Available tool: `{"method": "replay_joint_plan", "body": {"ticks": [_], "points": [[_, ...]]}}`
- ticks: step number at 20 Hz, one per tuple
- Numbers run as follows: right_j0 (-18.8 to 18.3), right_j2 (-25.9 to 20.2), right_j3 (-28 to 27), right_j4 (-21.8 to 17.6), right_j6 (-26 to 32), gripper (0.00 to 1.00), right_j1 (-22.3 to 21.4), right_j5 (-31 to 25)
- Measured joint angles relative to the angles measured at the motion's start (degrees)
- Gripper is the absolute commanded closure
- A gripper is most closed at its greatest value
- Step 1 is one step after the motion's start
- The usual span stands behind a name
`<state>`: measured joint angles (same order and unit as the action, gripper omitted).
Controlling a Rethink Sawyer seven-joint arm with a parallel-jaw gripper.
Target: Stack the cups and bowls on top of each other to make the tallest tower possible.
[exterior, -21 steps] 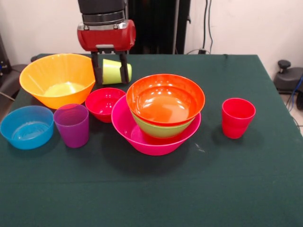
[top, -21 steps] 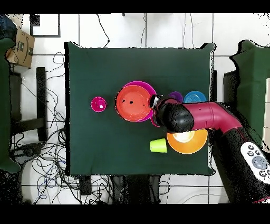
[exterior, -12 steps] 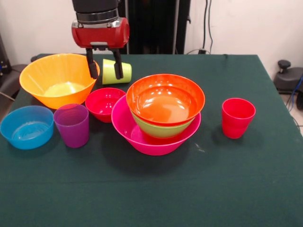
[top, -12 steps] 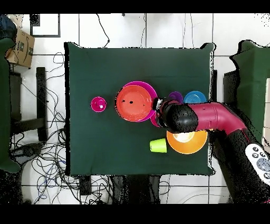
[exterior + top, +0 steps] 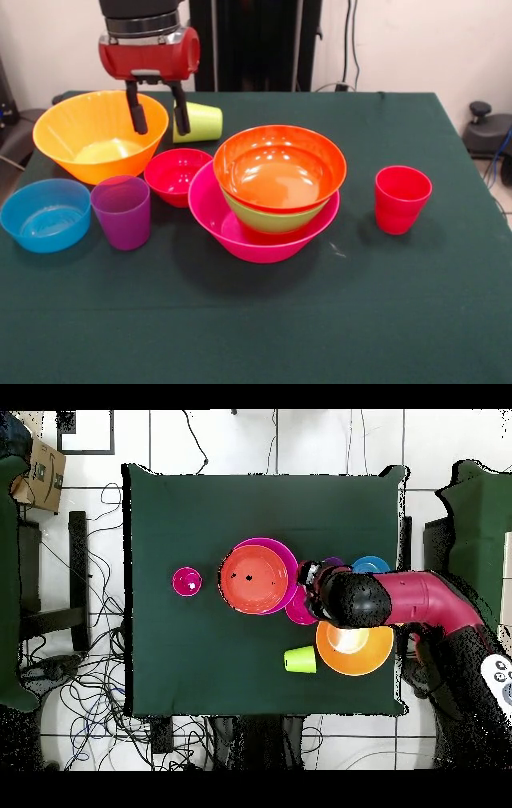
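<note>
Three nested bowls make up the tower (image 5: 268, 200): the orange-red bowl (image 5: 279, 166) sits in the green bowl (image 5: 272, 218), which sits in the wide pink bowl (image 5: 240, 232). You see the gripper (image 5: 158, 118) hanging with its jaws spread and nothing between them, raised over the gap where the yellow-orange bowl (image 5: 100, 132) meets the red bowl (image 5: 176, 174). That red bowl lies just below and slightly toward the tower from the fingertips, upright with its mouth up, touching the pink bowl's rim; being round, it offers no preferred axis, so you would take it by its wall. The lime green cup (image 5: 198, 122) lies on its side just behind the gripper, its long axis running across the table, its base toward the tower's side and its mouth hidden behind one finger. The purple cup (image 5: 122, 211) and blue bowl (image 5: 45, 214) stand upright beside each other in front of the yellow-orange bowl; the red cup (image 5: 402, 198) stands alone, well apart on the tower's other side. Judged from this layout, the red bowl is the likeliest next piece, calling for a short descent.
</note>
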<state>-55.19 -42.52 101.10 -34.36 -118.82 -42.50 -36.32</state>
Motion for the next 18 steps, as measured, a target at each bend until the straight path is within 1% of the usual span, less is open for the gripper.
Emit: {"method": "replay_joint_plan", "body": {"ticks": [11, 18], "points": [[-1.32, -0.6, -1.17, -1.36, 0.0, 0.0, 2.04, -0.01], [-1.31, -0.62, -1.18, -3.5, 0.0, 0.0, 3.06, -0.01]]}}
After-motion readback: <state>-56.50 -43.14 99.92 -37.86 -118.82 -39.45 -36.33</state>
